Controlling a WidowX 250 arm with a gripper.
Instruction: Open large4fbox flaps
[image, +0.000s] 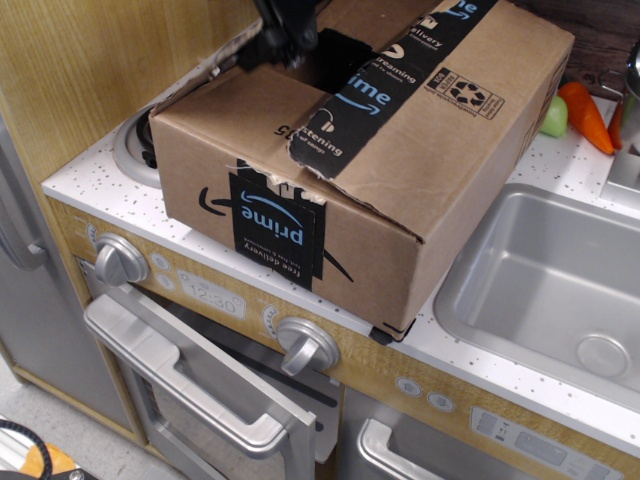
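Note:
The large4fbox (400, 200) lies on the toy stove top, brown cardboard with black "prime" tape over its front and top. Its left flap (235, 100) is tilted up along the centre seam, and a dark gap (340, 55) shows beside it. The right flap (470, 80) lies flat, with torn black tape (345, 115) along its inner edge. My black gripper (287, 42) is at the raised inner edge of the left flap. Its upper part is cut off by the frame, and I cannot see how the jaws stand.
A grey sink (540, 270) lies right of the box. An orange carrot (585, 115) and a green item (553, 118) lie behind it. A burner ring (135, 150) shows left of the box by the wooden wall (90, 70). Two oven knobs (305, 345) sit below.

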